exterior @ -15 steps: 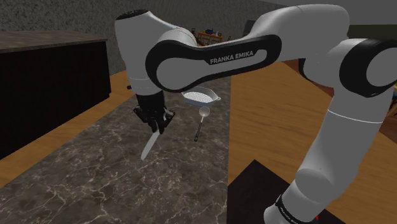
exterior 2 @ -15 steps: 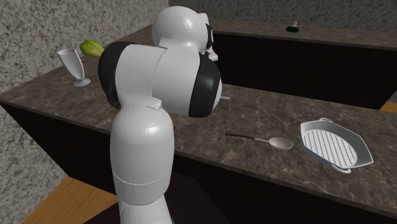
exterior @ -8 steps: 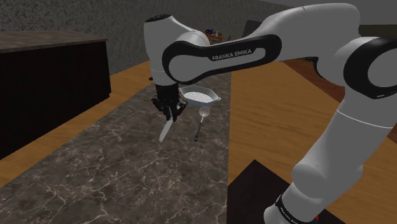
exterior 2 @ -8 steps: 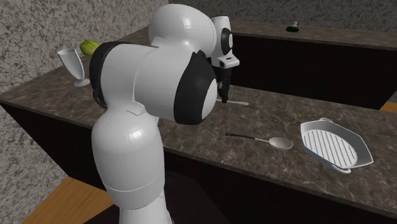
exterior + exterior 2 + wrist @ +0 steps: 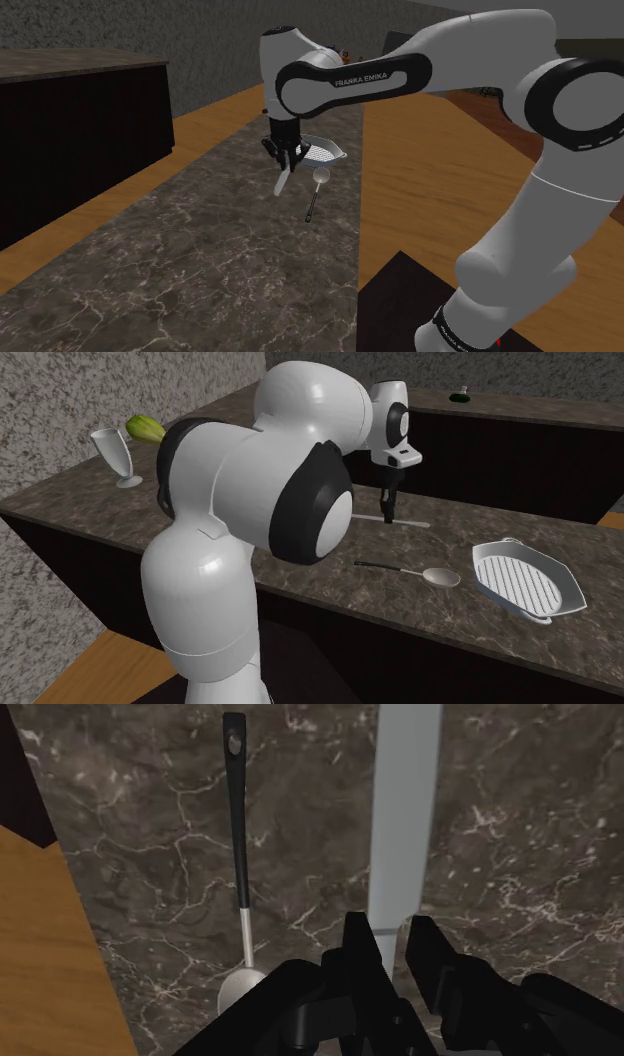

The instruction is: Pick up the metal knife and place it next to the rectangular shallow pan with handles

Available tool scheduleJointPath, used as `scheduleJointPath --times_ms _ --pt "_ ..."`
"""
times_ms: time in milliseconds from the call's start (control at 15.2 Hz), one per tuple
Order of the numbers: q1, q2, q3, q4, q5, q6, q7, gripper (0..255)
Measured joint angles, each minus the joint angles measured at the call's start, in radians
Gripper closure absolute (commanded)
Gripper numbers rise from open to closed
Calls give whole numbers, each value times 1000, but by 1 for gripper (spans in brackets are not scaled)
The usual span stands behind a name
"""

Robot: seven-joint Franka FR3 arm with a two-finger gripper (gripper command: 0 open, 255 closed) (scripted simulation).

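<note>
Grey metal knife point(image 5: 405, 814), gripped by the jaws, seemingly points its blade away from the white ridged rectangular pan point(image 5: 527, 584) nearby.

The counter point(image 5: 200, 260) was dark brown stone with thin pale veins running through it. The knife point(image 5: 405, 814) was plain pale grey, and the gripper point(image 5: 391, 926) was all black. The spoon point(image 5: 238, 854) had a black handle and a silvery-grey bowl. The pan point(image 5: 525, 584) was white, with fine dark lines across its inside. The arm point(image 5: 215, 602) was white with black joints. The floor point(image 5: 430, 170) was warm orange-brown wood. The glass point(image 5: 113, 452) was pale grey, the rounded thing point(image 5: 144, 426) near it was yellow-green, and the wall point(image 5: 40, 412) was speckled grey.
</note>
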Motion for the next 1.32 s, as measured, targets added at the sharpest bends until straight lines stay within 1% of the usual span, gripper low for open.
scheduleJointPath --times_ms 264,528,594,792,1320 --pt "-39 30 -36 26 -26 12 -68 255" --pt "-76 82 -75 82 -64 14 -138 255" --pt "-84 81 -80 74 -64 23 -148 255" --pt "-89 88 -85 47 -73 56 -145 255" --pt "-80 131 -96 -14 -116 141 -101 255"
